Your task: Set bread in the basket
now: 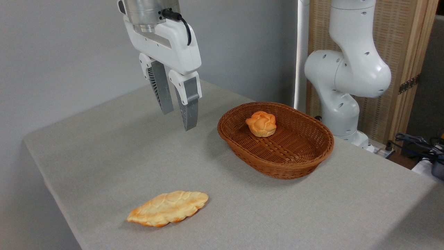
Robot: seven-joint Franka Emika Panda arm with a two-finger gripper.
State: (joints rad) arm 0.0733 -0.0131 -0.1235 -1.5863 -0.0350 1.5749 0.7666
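The bread (261, 123), a small round golden-orange bun with a knotted top, sits inside the basket (305, 163), toward its upper-left end, right of centre in the frame. The basket is an oval of brown wicker resting on the grey table (104, 163). My gripper (179, 120) hangs in the upper left of the frame, above the table and left of the basket, empty, its two fingers wide apart. I judge the bun light and soft, easily dented, so any hold should be gentle, across its rounded sides just above the paler base. The task looks done to me. A long flat leaf-shaped bread (168, 208) lies on the table at lower left, well apart from everything.
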